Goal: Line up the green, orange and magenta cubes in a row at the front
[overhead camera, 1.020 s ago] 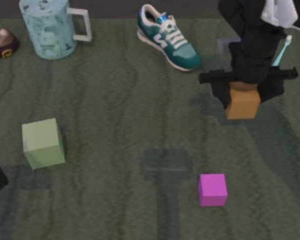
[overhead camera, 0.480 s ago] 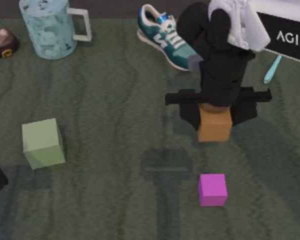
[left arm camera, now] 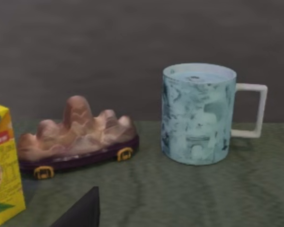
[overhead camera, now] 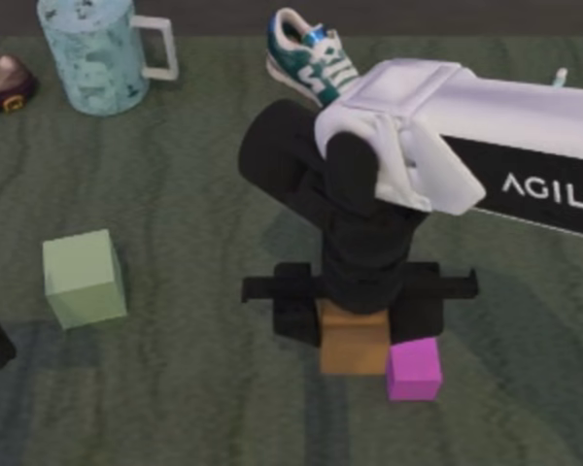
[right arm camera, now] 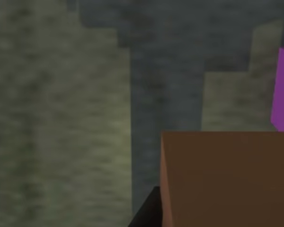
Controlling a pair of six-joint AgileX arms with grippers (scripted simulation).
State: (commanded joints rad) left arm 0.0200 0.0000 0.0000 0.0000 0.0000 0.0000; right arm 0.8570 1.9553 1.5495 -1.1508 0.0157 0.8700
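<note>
Lower centre of the top view: right gripper [overhead camera: 355, 325] grips the orange cube [overhead camera: 353, 342] beside the magenta cube [overhead camera: 413, 369]. Placement step; next, lower and release. Green cube [overhead camera: 83, 278] sits left.

A rendered tabletop test scene is showing here, not a lived-in room. A mottled dark green table surface [overhead camera: 194, 194] is filling nearly the whole top view, with a flat grey backdrop [left arm camera: 132, 47] standing behind it in the left wrist view. Unrelated props are sitting along the upper edge of the frame: a light blue mug [overhead camera: 95, 53], a teal sneaker [overhead camera: 316, 60] and a small rockery ornament [left arm camera: 75, 135].
</note>
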